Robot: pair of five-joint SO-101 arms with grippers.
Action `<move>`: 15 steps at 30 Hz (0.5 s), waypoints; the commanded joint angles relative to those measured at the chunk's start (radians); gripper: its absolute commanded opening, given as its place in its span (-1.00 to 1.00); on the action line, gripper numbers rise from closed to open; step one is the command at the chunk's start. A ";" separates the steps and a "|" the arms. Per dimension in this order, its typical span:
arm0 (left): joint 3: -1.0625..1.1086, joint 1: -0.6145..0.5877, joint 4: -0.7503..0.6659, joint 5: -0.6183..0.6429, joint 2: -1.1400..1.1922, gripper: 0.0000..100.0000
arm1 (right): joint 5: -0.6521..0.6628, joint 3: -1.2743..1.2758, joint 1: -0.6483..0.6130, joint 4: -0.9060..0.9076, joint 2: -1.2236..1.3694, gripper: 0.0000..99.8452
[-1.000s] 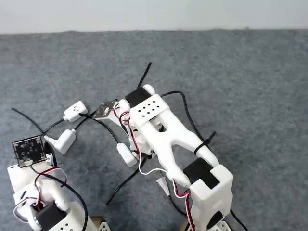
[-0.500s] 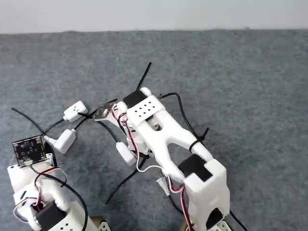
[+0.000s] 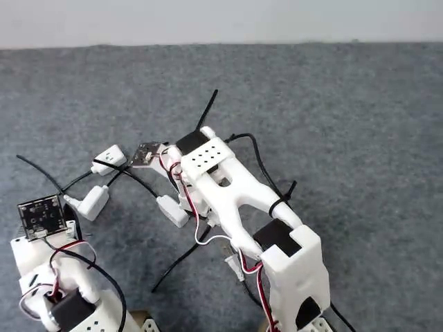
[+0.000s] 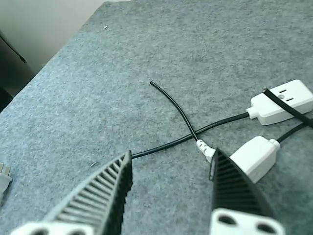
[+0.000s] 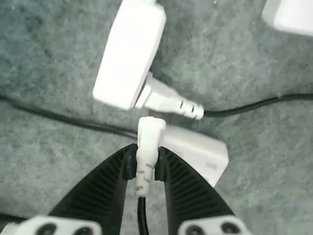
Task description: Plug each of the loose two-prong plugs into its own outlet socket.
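Your right gripper (image 5: 145,151) pinches the light, rigid two-prong plug (image 5: 150,128) by its body; grip there, not on the floppy cord (image 5: 142,215). Your left gripper (image 4: 170,159) gapes wide, empty.

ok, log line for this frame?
right gripper: shut on white plug | plug nose at white block, seating unclear | left gripper: open over mat | outlet socket: slots empty

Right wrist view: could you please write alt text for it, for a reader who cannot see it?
The right gripper holds a white plug between its black fingers, the plug's tip at the edge of a white outlet block. Beyond lies a second white block with a black cord leading from its end, on grey carpet.
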 commanded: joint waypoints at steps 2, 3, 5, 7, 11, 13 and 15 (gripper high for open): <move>-0.007 -0.003 -0.032 -0.011 -0.012 -0.48 | -0.012 -0.112 -0.012 0.148 -0.021 -0.98; -0.007 -0.003 -0.032 -0.011 -0.012 -0.48 | -0.018 -0.126 -0.015 0.182 -0.021 -0.98; -0.007 -0.003 -0.032 -0.011 -0.012 -0.48 | -0.048 -0.155 -0.018 0.225 -0.022 -0.98; -0.007 -0.003 -0.032 -0.011 -0.012 -0.48 | -0.066 -0.157 -0.019 0.223 -0.041 -0.98; -0.007 -0.003 -0.032 -0.011 -0.012 -0.48 | -0.100 -0.157 -0.041 0.223 -0.068 -0.98; -0.007 -0.003 -0.032 -0.011 -0.012 -0.48 | -0.117 -0.157 -0.039 0.223 -0.065 -0.98; -0.007 -0.003 -0.032 -0.011 -0.012 -0.48 | -0.130 -0.157 -0.027 0.223 -0.050 -0.98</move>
